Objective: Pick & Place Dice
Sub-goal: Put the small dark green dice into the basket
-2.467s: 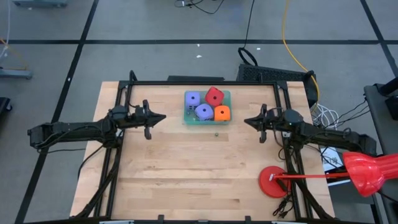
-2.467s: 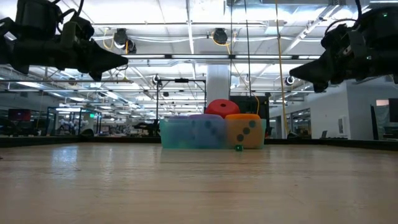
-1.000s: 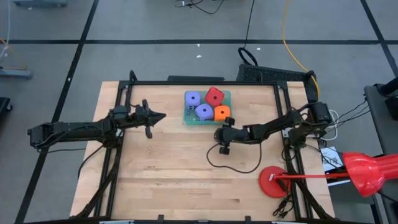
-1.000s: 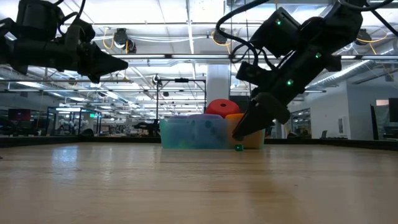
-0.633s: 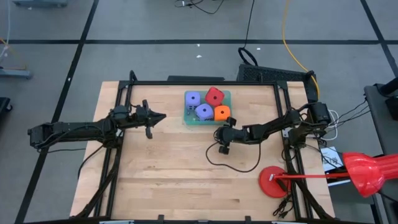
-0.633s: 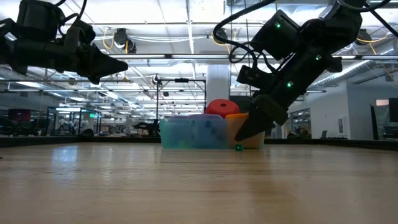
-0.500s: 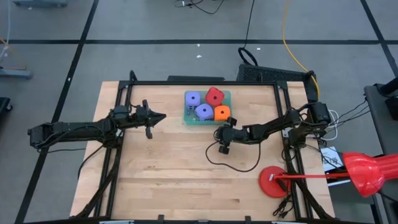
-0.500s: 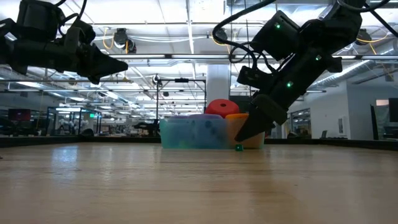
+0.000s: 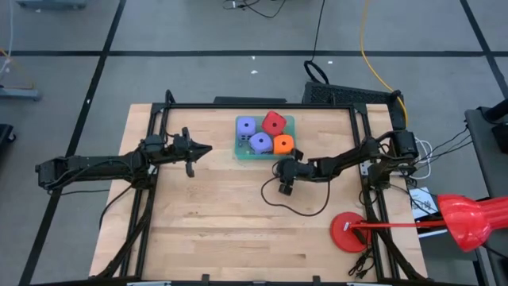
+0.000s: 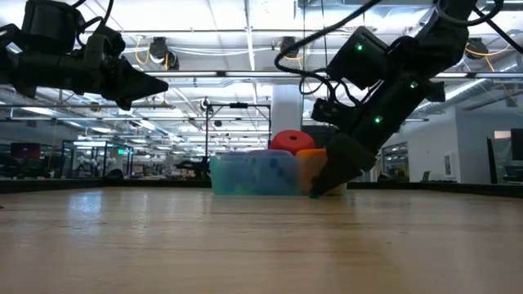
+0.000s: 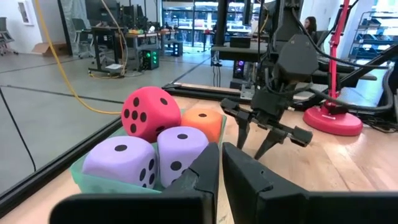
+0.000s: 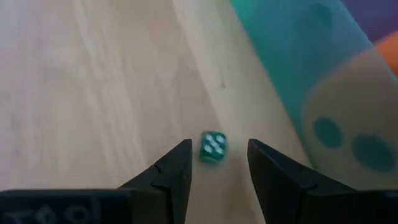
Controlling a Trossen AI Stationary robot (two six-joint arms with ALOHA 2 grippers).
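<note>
Dice: a tiny green die (image 12: pixel 212 147) sits at lower centre of the right wrist view, between the right gripper (image 12: pixel 217 163) spread fingers, beside the tray (image 12: pixel 292 43). Descend squarely, then pinch gently.

Setting: robotics lab or workshop, probably a large open-plan hall. Evidence: wooden table (image 9: pixel 238 214) in a black frame (image 9: pixel 254 106), grey floor (image 9: pixel 198 32) with dark lines, ceiling strip lights (image 10: pixel 204 24), workbenches (image 11: pixel 124 43), yellow cable (image 9: pixel 373 56).

Matt soft foam dice (image 11: pixel 147 114), translucent green plastic tray (image 10: pixel 245 175), wood-grain table (image 9: pixel 214 206)
</note>
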